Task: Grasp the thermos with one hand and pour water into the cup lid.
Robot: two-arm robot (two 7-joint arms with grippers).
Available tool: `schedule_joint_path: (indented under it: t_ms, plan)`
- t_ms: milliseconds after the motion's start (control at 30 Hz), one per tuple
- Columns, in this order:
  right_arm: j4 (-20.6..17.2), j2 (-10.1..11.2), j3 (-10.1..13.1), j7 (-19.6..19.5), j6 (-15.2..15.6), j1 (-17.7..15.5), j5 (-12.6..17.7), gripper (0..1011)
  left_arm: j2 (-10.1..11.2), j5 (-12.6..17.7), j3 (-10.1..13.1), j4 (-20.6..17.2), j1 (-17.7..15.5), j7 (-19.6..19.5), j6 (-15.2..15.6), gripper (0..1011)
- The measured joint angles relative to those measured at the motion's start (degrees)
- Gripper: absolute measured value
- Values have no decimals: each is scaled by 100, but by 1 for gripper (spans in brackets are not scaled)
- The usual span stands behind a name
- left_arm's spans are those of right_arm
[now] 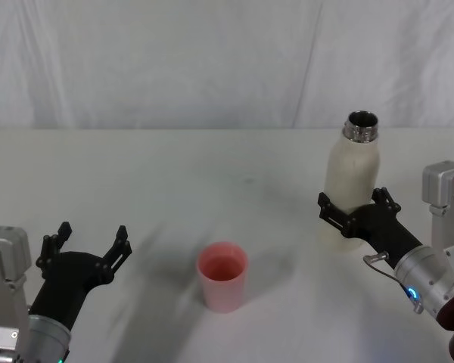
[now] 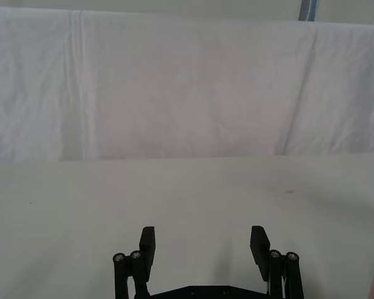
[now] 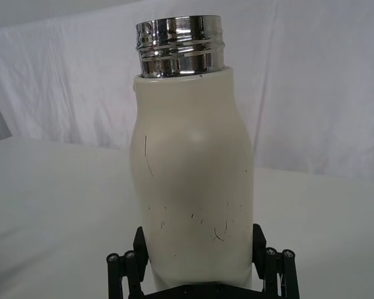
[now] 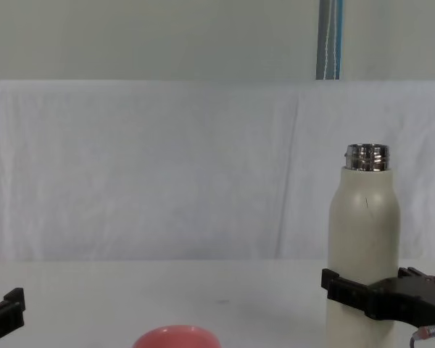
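One tall cream-white matte thermos [image 1: 350, 187] with steel neck, my right gripper [image 1: 354, 211] around its lower body; one salmon-pink round cup lid [image 1: 223, 275] mid-table [image 1: 212, 166]; my left gripper [image 1: 87, 246] spread wide.

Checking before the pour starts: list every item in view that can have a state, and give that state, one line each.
thermos: upright on the table, cap off, steel neck open.
cup lid: upright, mouth up, standing apart from the thermos.
right gripper: fingers on either side of the lower thermos body; whether they press it cannot be told.
left gripper: open, holding nothing, low on the left.
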Motion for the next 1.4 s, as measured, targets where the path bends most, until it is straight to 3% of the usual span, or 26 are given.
schedule_joint_path:
  t_ms: [1400]
  plan:
    - [-873, 290, 146, -96, 123, -615, -8, 1001, 0, 0, 0, 0, 0, 0, 0, 1001]
